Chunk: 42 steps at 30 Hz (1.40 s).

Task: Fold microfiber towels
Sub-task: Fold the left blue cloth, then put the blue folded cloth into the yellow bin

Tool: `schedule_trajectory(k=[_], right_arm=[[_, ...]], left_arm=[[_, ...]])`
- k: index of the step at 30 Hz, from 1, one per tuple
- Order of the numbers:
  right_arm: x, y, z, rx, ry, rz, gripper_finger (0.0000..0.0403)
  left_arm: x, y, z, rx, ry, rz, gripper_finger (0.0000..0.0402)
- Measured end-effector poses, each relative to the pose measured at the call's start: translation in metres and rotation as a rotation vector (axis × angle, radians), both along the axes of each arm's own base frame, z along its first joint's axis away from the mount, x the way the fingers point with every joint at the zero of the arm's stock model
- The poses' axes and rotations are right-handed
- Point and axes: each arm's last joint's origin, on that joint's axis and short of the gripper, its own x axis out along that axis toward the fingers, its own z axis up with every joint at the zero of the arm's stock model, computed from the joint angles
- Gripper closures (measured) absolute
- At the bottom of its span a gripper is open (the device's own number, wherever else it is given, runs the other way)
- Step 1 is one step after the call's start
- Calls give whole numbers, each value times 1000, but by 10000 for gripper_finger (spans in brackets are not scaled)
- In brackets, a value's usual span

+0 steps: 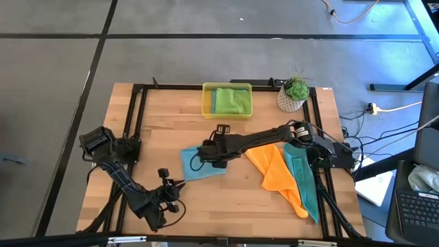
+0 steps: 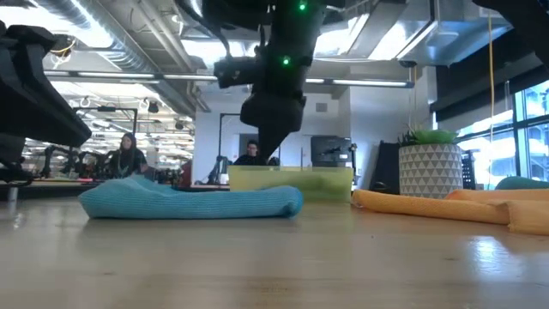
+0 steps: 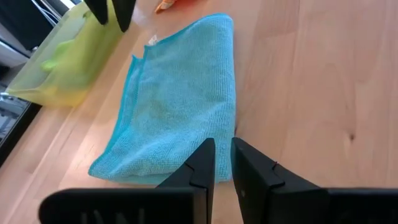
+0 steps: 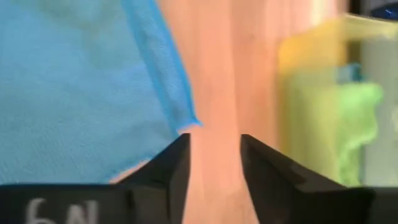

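Note:
A light blue microfiber towel (image 1: 195,169) lies folded flat on the middle of the wooden table, also seen in the low view (image 2: 189,202). My right gripper (image 1: 204,154) hangs open just above its far part. In the right wrist view its fingers (image 4: 214,146) straddle bare wood beside a towel corner (image 4: 186,124). My left gripper (image 1: 180,185) stands at the towel's near left corner, fingers (image 3: 222,149) a narrow gap apart with nothing between them. An orange towel (image 1: 274,170) and a teal towel (image 1: 306,180) lie crumpled to the right.
A yellow tray (image 1: 206,103) at the table's far side holds a green towel (image 1: 233,101) and a blue one. A potted plant (image 1: 293,95) stands at the far right. Bare wood lies along the near edge. People sit in the room beyond the table.

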Motion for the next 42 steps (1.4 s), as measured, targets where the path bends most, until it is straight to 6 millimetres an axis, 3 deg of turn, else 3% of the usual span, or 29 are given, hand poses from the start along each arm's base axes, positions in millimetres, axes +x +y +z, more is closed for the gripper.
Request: schedule_trajectory(k=[6,11,14,19,24,29,34,42], right_arm=[[1,0,5,16,-44,-22,208],[31,22,10,197,-275,248,203],[42,28,1,197,-302,371,205],[45,6,-16,145,-226,378,221],[40,3,-20,266,-194,332,241],[29,28,-14,362,-126,395,256],[20,63,-15,459,-75,492,254],[19,95,-27,324,-97,559,175]], left_arm=[[-1,0,-1,10,-1,-2,357],[-1,-1,-2,-22,41,-7,357],[-4,1,-4,-30,111,-5,357],[-14,6,-3,-8,108,50,357],[-25,4,-9,6,-3,23,357],[-30,-5,-18,125,-44,-143,357],[-22,-12,-17,285,-7,-272,351],[-1,0,-20,306,161,-312,293]])
